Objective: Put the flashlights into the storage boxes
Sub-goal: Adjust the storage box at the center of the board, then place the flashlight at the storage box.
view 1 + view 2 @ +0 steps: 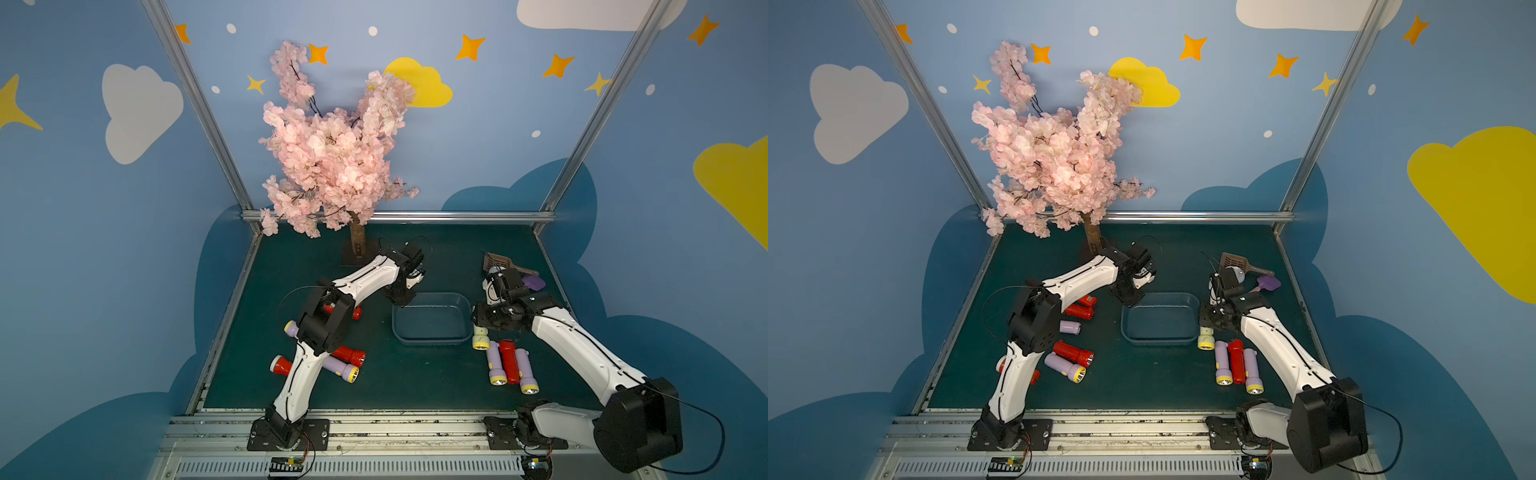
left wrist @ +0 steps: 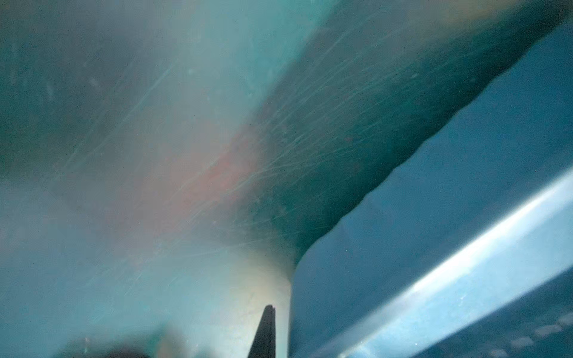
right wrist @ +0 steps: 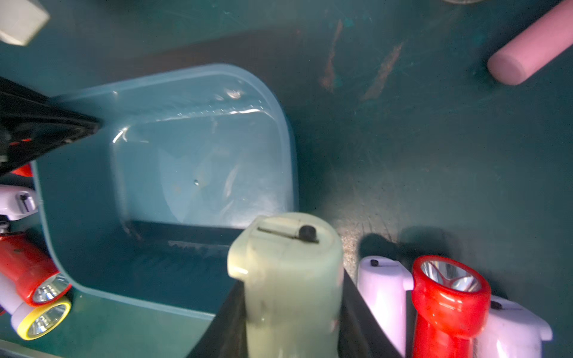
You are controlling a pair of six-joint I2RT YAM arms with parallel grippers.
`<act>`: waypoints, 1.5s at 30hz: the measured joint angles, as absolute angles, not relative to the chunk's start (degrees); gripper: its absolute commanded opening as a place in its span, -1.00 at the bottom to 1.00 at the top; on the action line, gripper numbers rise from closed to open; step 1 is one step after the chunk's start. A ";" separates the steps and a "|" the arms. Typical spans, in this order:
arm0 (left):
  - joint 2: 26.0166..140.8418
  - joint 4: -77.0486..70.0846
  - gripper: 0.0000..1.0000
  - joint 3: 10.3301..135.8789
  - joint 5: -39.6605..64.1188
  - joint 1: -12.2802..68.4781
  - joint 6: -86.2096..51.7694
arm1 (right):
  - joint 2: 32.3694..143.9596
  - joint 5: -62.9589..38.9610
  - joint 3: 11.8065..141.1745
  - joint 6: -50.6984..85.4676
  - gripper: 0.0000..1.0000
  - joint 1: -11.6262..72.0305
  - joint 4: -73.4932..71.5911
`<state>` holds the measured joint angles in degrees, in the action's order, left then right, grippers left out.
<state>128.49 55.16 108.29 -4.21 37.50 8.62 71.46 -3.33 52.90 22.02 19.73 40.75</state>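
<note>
The storage box, a shallow blue-grey tub, stands empty mid-table. My right gripper is shut on the pale green flashlight at the tub's right end. Beside it lie two lilac flashlights with a red one between them. My left gripper has the tub's rim between its fingers, tips down at the tub's far left corner. More red and lilac flashlights lie under my left arm.
A pink blossom tree stands at the back left on a brown trunk. A brown slotted scoop, a silver can and a purple scoop sit behind my right gripper. The purple scoop's pink handle lies on the mat.
</note>
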 measured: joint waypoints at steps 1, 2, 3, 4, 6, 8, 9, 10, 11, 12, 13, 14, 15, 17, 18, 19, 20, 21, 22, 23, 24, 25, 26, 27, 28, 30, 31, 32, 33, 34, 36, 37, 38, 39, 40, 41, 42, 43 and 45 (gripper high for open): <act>128.49 54.94 -0.46 108.29 -3.97 37.52 9.04 | 71.53 -3.33 53.56 22.02 -0.48 19.77 41.01; 128.49 54.72 -0.31 108.29 -3.79 37.60 9.37 | 71.64 -3.33 54.06 22.02 -0.48 19.88 41.04; 128.49 54.50 -0.07 108.29 -3.57 37.65 9.76 | 71.88 -3.33 54.78 22.00 -0.48 19.94 41.08; 128.49 54.33 0.19 108.29 -3.36 37.69 9.89 | 72.18 -3.33 55.46 22.00 -0.48 19.99 41.21; 128.49 53.87 0.28 108.29 -3.14 37.80 10.02 | 72.93 -3.36 56.66 22.00 -0.48 20.12 41.21; 128.46 53.56 0.36 108.29 -3.14 37.91 10.00 | 73.67 -3.42 57.45 22.00 -0.48 20.27 41.19; 128.44 53.36 0.43 108.29 -3.16 37.95 9.96 | 74.11 -3.51 57.82 22.00 -0.48 20.43 41.28; 128.35 53.19 0.46 108.29 -3.22 38.00 9.87 | 74.54 -3.60 58.15 22.00 -0.48 20.60 41.30; 128.29 53.08 0.53 108.29 -3.40 38.00 9.78 | 74.91 -3.66 58.37 22.00 -0.48 20.82 41.28; 128.07 52.82 0.66 108.22 -3.66 38.02 9.63 | 75.42 -3.75 58.72 22.02 -0.48 21.02 41.34; 127.72 52.49 0.68 108.05 -4.34 38.04 9.32 | 75.92 -3.81 59.09 22.02 -0.48 21.28 41.34; 127.31 52.14 0.70 107.81 -4.84 38.06 9.10 | 76.40 -3.92 59.46 22.02 -0.48 21.52 41.34; 126.63 51.72 0.76 107.46 -5.32 38.06 8.73 | 76.99 -3.99 59.92 22.02 -0.48 21.76 41.36; 124.97 51.09 0.91 106.85 -6.28 38.06 8.56 | 77.93 -4.14 60.66 22.04 -0.48 22.17 41.32; 123.90 50.43 0.96 106.32 -6.50 38.09 8.32 | 78.39 -4.21 60.99 22.06 -0.48 22.37 41.32; 122.78 50.00 0.98 105.86 -6.70 38.15 8.14 | 78.78 -4.27 61.25 22.09 -0.48 22.48 41.21; 121.32 49.21 0.98 105.14 -6.90 38.17 7.92 | 79.15 -4.36 61.49 22.15 -0.48 22.70 41.21; 119.66 48.53 0.98 104.38 -7.05 38.17 7.70 | 79.57 -4.49 61.76 22.24 -0.48 22.81 41.10; 118.28 47.99 0.98 103.79 -7.16 38.19 7.57 | 79.94 -4.62 61.93 22.28 -0.48 22.92 40.95; 116.44 46.98 0.98 102.78 -7.57 38.26 7.38 | 80.44 -4.75 62.19 22.44 -0.49 23.09 40.91; 114.41 45.89 0.98 101.51 -8.03 38.33 7.16 | 81.08 -4.99 62.54 22.57 -0.49 23.24 40.93; 112.60 44.77 0.99 100.18 -8.69 38.35 6.96 | 81.73 -5.13 62.94 22.74 -0.49 23.46 40.88; 109.91 43.11 0.98 97.95 -9.72 38.41 6.46 | 82.50 -5.28 63.42 23.05 -0.49 23.77 40.80; 107.04 41.47 0.98 95.42 -10.81 38.52 5.93 | 83.40 -5.34 64.03 23.29 -0.49 24.16 40.73; 104.71 40.05 0.98 93.23 -11.64 38.59 5.52 | 84.27 -5.48 64.66 23.44 -0.49 24.58 40.62; 98.41 36.56 0.98 87.29 -13.65 38.72 4.14 | 86.37 -5.65 66.35 23.86 -0.49 25.82 40.42; 95.53 34.94 0.98 84.44 -14.33 38.74 3.33 | 87.39 -5.72 67.13 24.12 -0.49 26.46 40.25; 92.20 32.99 0.99 81.06 -15.00 38.76 2.52 | 88.64 -5.78 68.18 24.34 -0.49 27.24 40.05; 88.92 30.94 0.99 77.71 -15.53 38.79 1.69 | 90.04 -5.82 69.34 24.67 -0.49 28.12 39.94; 85.78 28.95 0.98 74.28 -16.01 38.81 0.84 | 91.22 -5.85 70.35 24.91 -0.50 28.93 39.68; 79.13 24.97 0.98 67.16 -16.82 38.89 -1.39 | 93.78 -5.85 72.42 25.45 -0.50 30.74 39.27; 76.23 23.46 0.99 64.12 -17.06 38.98 -2.57 | 94.76 -5.87 73.28 25.69 -0.50 31.53 39.13; 73.01 21.93 0.99 60.80 -17.34 39.09 -3.99 | 96.05 -5.89 74.37 25.98 -0.50 32.56 39.00; 70.08 20.58 0.98 57.87 -17.47 39.18 -5.26 | 97.25 -5.89 75.35 26.24 -0.51 33.47 38.79; 67.51 19.46 0.98 55.42 -17.47 39.22 -6.50 | 98.35 -5.87 76.23 26.63 -0.51 34.35 38.63; 65.23 18.70 0.98 53.28 -17.45 39.33 -7.57 | 99.50 -5.87 77.08 26.94 -0.51 35.22 38.39; 62.83 17.74 0.98 51.11 -17.41 39.44 -8.86 | 100.55 -5.85 77.80 27.29 -0.51 36.12 38.17; 60.93 16.93 0.99 49.39 -17.43 39.51 -9.87 | 101.34 -5.80 78.26 27.53 -0.52 36.77 37.95; 57.19 16.03 0.98 46.15 -17.61 39.81 -12.10 | 103.22 -5.67 79.15 28.51 -0.52 38.41 37.56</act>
